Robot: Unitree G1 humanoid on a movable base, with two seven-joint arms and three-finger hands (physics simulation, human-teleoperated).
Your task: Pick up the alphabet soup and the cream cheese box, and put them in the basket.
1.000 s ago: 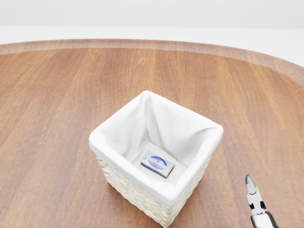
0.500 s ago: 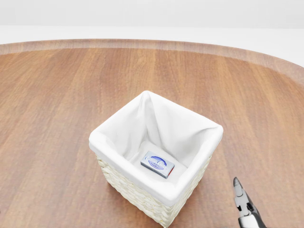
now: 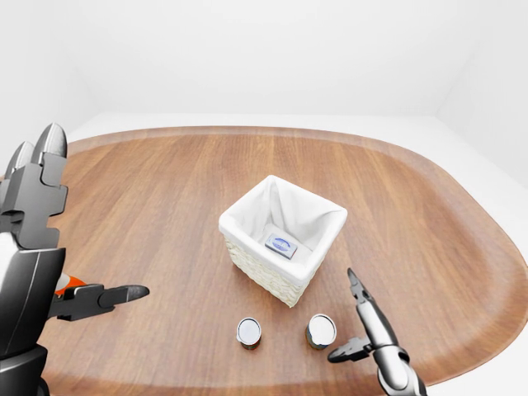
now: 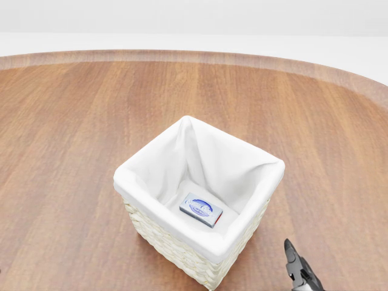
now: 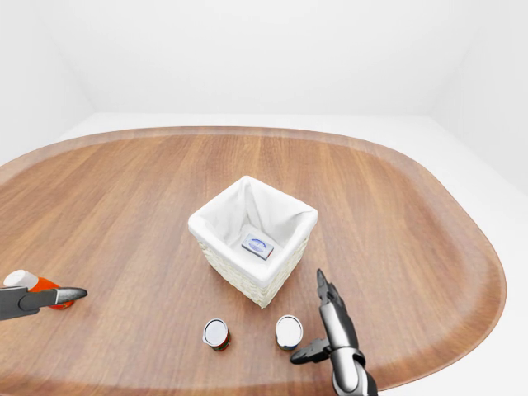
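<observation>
Basket (image 3: 282, 239), one of them, sits near the middle of the wooden table (image 3: 165, 190), and the one cream cheese box (image 4: 201, 210) already lies flat on its white lining. Two cans stand at the basket's 6 o'clock: one can (image 3: 248, 332) toward 7 and another can (image 3: 321, 330) toward 5, near each other but apart. Their labels are hidden from above, so I cannot tell which is the alphabet soup; a small red and white thing (image 5: 37, 290) by the left hand's fingertip at 9 o'clock is too hidden to name.

The right hand (image 3: 367, 334) is just beside the 5 o'clock can at its 3 o'clock, fingers released, one pointing toward 12 and one curled toward the can, grasping nothing. The left hand (image 3: 33, 239) is well apart at 9 o'clock, fingers spread and holding nothing.

Risks, as I judge them: closing on the wrong can, since the two look alike; a spread finger nudging the near can over so it rolls; or the hand brushing the basket's corner and shifting it
</observation>
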